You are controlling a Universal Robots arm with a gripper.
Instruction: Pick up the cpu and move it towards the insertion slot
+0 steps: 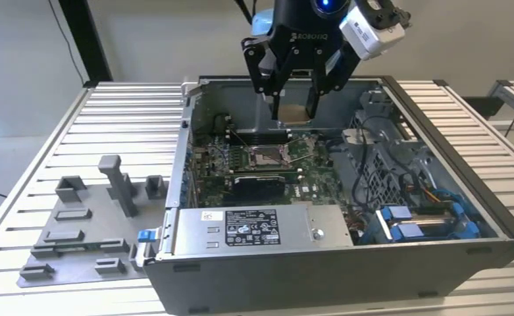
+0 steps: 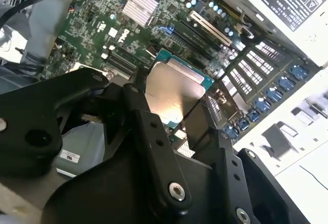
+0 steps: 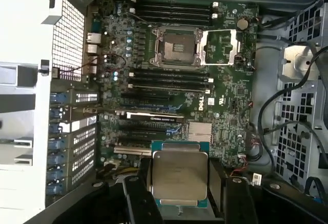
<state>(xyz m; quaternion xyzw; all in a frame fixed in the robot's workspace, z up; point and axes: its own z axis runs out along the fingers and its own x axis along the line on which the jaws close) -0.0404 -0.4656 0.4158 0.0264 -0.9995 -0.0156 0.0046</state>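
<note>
The gripper (image 1: 293,105) hangs over the open computer case (image 1: 467,197), above the middle of the board, and its black fingers (image 1: 268,76) are clamped on the cpu (image 1: 293,113), which sits between them as a small silvery square with a tan edge. In the first wrist view the cpu (image 3: 179,175) shows its metal top face-on, held level, with a dark finger (image 3: 218,183) pressed to each of two opposite sides. In the second wrist view the same chip (image 2: 171,93) gleams between the black linkages, teal trim showing along its edge. It is up in the air, clear of the green board (image 3: 225,106) below it. The insertion slot (image 3: 177,47) lies open on that board, its metal frame (image 3: 221,47) flipped back to one side and the brownish pin field exposed; in the exterior view the slot (image 1: 266,156) sits below the gripper and a little farther from the camera, so the chip is above the board but not over the socket itself. Rows of long black memory slots (image 3: 169,78) run between the chip and the socket in the first wrist view. Out on the ribbed table (image 1: 125,112), to the exterior view's left of the case, the grey plastic fixture (image 1: 85,227) stands with its blocks.
</note>
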